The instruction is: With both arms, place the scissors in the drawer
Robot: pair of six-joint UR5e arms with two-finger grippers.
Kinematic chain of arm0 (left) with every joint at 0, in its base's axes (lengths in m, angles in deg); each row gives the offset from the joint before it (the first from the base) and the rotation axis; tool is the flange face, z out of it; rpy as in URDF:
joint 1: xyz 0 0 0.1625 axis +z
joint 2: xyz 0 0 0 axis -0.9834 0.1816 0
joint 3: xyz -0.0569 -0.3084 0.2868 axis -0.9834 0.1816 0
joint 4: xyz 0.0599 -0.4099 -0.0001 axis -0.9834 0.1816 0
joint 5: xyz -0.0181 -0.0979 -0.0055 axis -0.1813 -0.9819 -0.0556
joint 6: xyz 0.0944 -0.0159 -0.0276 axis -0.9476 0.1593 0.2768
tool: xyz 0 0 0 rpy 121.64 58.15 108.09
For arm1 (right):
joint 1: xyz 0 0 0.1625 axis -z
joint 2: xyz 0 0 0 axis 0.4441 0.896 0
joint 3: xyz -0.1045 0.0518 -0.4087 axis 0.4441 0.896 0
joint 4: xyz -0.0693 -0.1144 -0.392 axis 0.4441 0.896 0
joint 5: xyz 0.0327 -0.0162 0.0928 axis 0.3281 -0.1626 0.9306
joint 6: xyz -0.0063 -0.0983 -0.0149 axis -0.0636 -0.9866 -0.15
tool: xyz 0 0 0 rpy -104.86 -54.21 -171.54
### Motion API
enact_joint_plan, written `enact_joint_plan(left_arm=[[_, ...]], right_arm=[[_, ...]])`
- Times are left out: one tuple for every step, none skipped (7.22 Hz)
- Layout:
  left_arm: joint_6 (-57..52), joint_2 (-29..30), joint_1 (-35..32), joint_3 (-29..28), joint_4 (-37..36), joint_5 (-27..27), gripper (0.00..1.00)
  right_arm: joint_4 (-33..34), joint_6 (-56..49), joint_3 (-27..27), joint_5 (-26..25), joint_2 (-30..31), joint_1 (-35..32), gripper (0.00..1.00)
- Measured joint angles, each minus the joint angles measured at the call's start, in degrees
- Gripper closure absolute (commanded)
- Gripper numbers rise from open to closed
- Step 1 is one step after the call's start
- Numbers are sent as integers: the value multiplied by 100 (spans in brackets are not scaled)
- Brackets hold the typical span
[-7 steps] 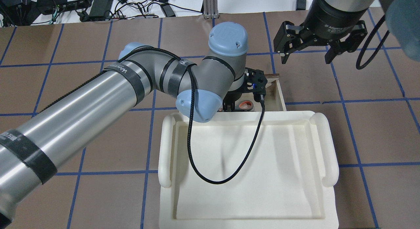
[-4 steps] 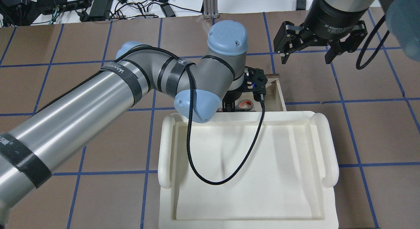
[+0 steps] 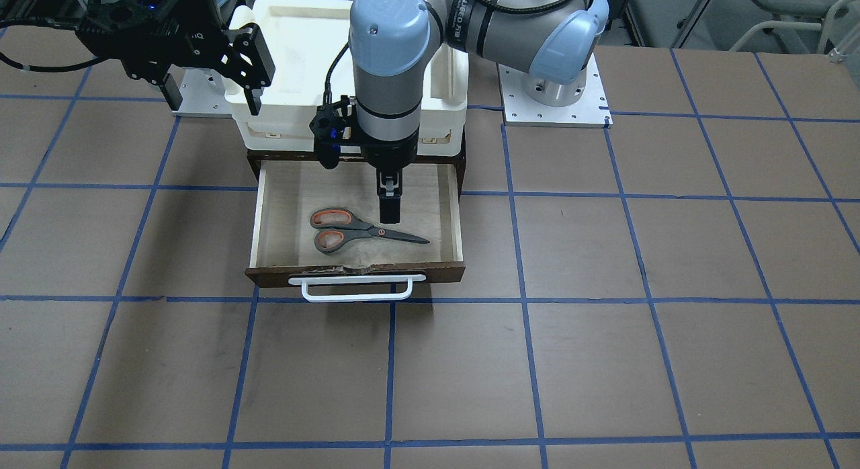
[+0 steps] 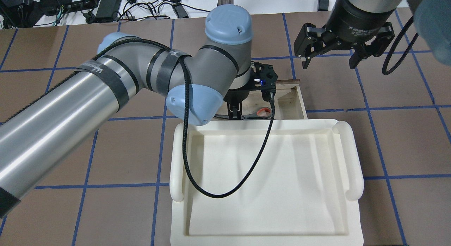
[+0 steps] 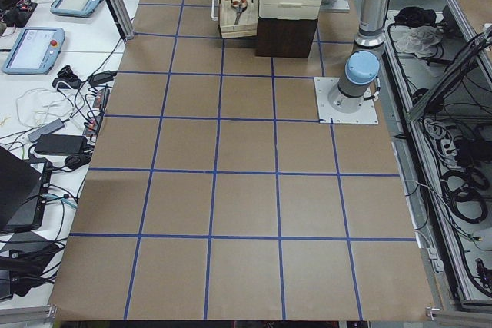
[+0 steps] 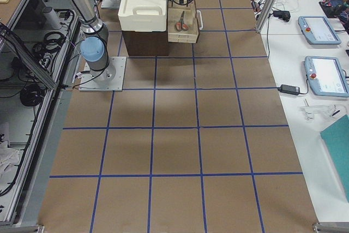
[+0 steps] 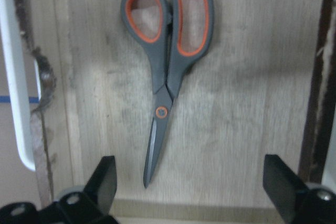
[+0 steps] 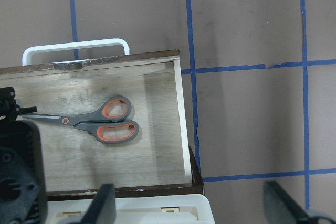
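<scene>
The scissors [image 3: 366, 232] lie flat on the pale floor of the open drawer [image 3: 356, 274], blades closed, with nothing gripping them. They also show in the left wrist view [image 7: 165, 82], the right wrist view [image 8: 89, 124] and partly in the overhead view [image 4: 262, 112]. My left gripper [image 3: 390, 214] hangs over the drawer just above the blades, open and empty, with its fingertips [image 7: 105, 177] wide apart. My right gripper [image 4: 328, 62] is open and empty, raised well above the drawer and off to one side.
A white plastic tray [image 4: 352, 161] sits on top of the dark cabinet [image 6: 143, 42] that the drawer slides out of. The drawer's white bar handle [image 3: 356, 291] faces the operators' side. A black cable [image 4: 246, 175] droops from my left wrist over the tray.
My left arm's wrist has shifted left and toward the table's far side in the overhead view. The scissors stayed where they lay in the drawer. The right arm has not moved.
</scene>
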Motion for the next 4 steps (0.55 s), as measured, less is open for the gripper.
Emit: enact_joint_plan(left_arm=[[-64,-184,298,-25,196,-30,0],[-100,-373,690,-48,422,-88,0],[-25,-563,1171,-134,765,-224,0],[85,-710,1668,-292,1119,-375,0]], right_arm=[[0,-2,-2,2,-1,-1,0],[-1,-6,-3,3,1,-5,0],[-2,-8,-7,3,1,-8,0],[-3,-11,-8,3,-4,-8,0]])
